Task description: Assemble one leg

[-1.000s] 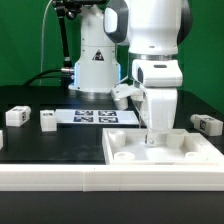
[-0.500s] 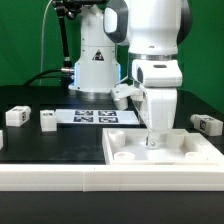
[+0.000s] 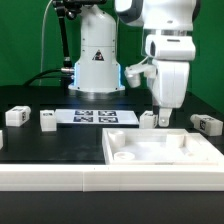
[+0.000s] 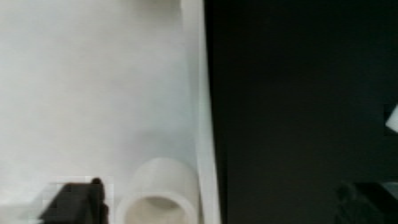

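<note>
End effector (image 3: 163, 117) hangs just above the far edge of the large flat white square tabletop (image 3: 165, 148), in the exterior view's right half. From the wrist view, its two dark fingers (image 4: 71, 203) stand wide apart. Only the tabletop's edge and one round corner socket (image 4: 160, 205) lie between them. It is released and carries nothing.

The nearest leg (image 3: 147, 119), a small white stubby rectangular block, sits on the black counter (image 3: 50, 145). It is just beside the end effector on the exterior view's left, close to the tabletop's far edge. It is not gripped. Cannot tell whether it touches the tabletop.

Others alike are on the counter: a far-left block (image 3: 15, 116), a second block (image 3: 47, 120) near it, and a right-hand block (image 3: 207, 124). The marker board (image 3: 95, 117) lies flat between the second block and the nearest leg.

Handling, as a judgement:
- The leg looks rigid and light, with no give under a pinch.
- Its faces look smooth, so it may slip or twist if caught near a corner.
- Best hold is across two opposite flat sides, about mid-height.
- Keep the end meant for the socket free.
- It is short enough to tip if nudged from one side before the fingers close.
</note>
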You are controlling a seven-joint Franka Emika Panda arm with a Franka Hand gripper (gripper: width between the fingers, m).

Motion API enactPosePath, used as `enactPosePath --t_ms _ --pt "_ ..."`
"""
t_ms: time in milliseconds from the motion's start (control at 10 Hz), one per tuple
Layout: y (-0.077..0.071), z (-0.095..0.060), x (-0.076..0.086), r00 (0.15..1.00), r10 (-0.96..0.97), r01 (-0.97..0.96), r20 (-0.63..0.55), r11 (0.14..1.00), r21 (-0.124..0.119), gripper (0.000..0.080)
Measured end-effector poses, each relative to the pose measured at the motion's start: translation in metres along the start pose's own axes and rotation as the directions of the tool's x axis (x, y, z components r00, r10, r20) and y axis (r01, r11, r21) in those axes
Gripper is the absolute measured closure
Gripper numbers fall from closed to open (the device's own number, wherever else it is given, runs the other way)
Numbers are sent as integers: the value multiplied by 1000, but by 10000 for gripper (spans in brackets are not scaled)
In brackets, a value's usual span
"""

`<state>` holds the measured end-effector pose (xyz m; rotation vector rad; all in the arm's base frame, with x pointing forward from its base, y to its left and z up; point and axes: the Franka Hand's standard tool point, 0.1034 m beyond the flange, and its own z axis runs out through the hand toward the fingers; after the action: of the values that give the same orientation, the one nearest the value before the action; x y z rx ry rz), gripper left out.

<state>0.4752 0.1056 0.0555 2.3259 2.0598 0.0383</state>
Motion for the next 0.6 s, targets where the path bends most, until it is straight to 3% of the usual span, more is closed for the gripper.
enactPosePath --t_ms 100,400,600 --pt "-9 0 11 999 45 -45 -5 999 -4 150" --pt "-9 1 10 997 79 -79 -4 997 0 150" --pt "-11 2 12 955 298 -298 -13 955 1 150"
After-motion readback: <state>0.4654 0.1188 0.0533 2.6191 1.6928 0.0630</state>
